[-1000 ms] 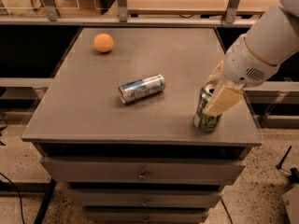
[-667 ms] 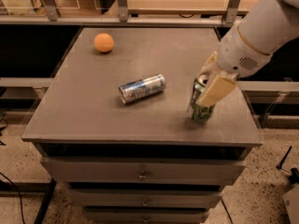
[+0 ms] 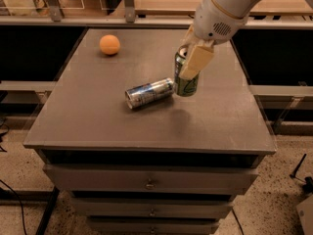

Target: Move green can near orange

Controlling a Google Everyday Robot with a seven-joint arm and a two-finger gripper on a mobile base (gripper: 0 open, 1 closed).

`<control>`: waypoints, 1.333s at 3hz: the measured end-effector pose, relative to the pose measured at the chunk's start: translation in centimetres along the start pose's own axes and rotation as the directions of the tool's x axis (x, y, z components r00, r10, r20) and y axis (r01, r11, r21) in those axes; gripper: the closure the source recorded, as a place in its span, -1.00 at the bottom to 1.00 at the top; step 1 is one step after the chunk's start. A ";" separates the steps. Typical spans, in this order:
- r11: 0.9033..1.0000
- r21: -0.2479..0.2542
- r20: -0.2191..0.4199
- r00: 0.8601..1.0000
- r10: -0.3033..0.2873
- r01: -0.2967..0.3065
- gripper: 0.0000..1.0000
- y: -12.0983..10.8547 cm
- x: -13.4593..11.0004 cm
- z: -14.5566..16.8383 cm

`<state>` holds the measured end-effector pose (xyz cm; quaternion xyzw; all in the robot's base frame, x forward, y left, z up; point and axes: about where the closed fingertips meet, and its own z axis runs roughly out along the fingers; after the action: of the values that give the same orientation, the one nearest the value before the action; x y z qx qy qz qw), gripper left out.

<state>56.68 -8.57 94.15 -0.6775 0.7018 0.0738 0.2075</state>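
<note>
gripper: gripper (image 3: pixel 185 70) sits over the right-centre of the table (image 3: pixel 222 119), clamped on the green can (image 3: pixel 189 86); one pale finger (image 3: pixel 194 60) lies across the can's front, the other is hidden behind it.
green can: upright in the grip, slightly tilted. Its base is clear of the tabletop.
orange: orange (image 3: pixel 109 44) is at the far-left corner, well apart from the can, so most of the travel is left to do.
obstacle: silver-and-blue can (image 3: pixel 149 93) lies on its side just left of the green can. Its near end only looks close to the green can's base, which is up in the air.
risk 1: a low leftward drag would shove the lying can, and it could roll toward the orange or off the edge.
risk 2: grip is high and partly across the can's face, so it could swivel or slip on a fast swing.
risk 3: the orange is round and free, so a nudge on arrival sends it rolling off the far corner.
risk 4: setting the can down tilted could tip it over.
call: lift clear first, arc behind the lying can, and stop short of the orange.
</note>
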 end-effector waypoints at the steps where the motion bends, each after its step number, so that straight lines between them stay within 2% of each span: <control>1: 0.997 0.006 -0.006 0.997 -0.082 0.082 1.00 -3.4 -4.0 1.2; 2: 0.989 0.000 -0.007 0.989 -0.147 0.147 1.00 -6.0 -7.4 2.6; 3: 0.983 -0.010 -0.008 0.983 -0.184 0.184 1.00 -8.2 -10.7 4.5; 4: 0.984 -0.020 -0.004 0.985 -0.175 0.175 1.00 -10.1 -12.8 6.5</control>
<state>67.79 5.00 95.07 -0.7386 0.6395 0.0605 0.2046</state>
